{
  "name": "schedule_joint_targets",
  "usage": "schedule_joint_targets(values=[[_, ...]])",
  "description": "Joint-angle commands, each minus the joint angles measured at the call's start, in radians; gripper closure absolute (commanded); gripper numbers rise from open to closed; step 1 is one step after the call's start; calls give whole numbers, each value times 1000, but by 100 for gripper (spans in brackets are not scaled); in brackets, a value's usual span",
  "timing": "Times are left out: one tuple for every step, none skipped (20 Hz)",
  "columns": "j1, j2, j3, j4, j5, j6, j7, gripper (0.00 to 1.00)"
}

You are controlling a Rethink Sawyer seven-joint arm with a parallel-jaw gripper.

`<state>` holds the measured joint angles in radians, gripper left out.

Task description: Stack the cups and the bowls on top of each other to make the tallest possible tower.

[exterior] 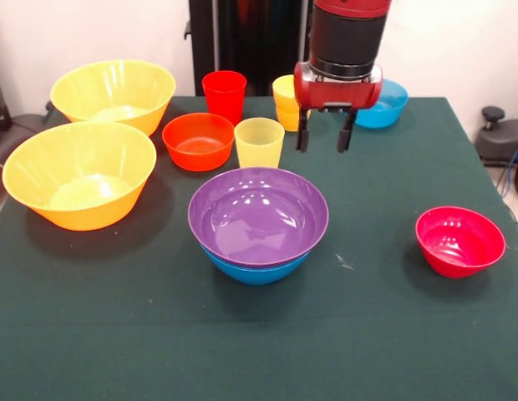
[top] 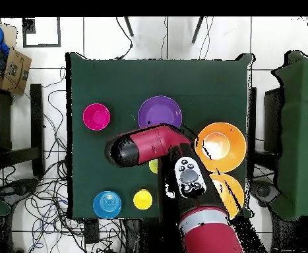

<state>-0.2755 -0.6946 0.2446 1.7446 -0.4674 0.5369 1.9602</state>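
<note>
Hovering with its two black fingers spread and nothing between them, my gripper [exterior: 325, 131] hangs above the far part of the bench [exterior: 393, 334], beside the pale yellow cup [exterior: 259, 142]. The tower [exterior: 257, 224] so far is only the purple bowl [exterior: 257, 213] nested in the blue bowl [exterior: 256, 269], wide ones lowest, probably for a steady base. The pink-red bowl [exterior: 459, 241] sits well apart; the red cup [exterior: 224, 94], orange-red bowl [exterior: 198, 140], light-blue bowl [exterior: 384, 104] and two large yellow bowls [exterior: 78, 174] wait unstacked along the far and side edges. Dark green cloth covers the bench; cables sprawl over the pale tiled floor [top: 51, 118] around it.
</note>
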Motion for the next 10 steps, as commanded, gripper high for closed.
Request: schedule_joint_targets(values=[[56,50,-45,17,33,-79,201,0],[70,63,-56,5,36,-85,209,0],[82,78,-64,-13,38,-87,214,0],[91,91,-71,-27,41,-90,215,0],[98,105,-76,-40,46,-94,215,0],[103,112,-80,-42,53,-100,214,0],[112,112,-86,-40,58,-104,218,0],[121,113,-92,-37,63,-107,221,0],[128,109,-99,-34,71,-107,222,0],[136,110,-105,-35,76,-111,227,0]])
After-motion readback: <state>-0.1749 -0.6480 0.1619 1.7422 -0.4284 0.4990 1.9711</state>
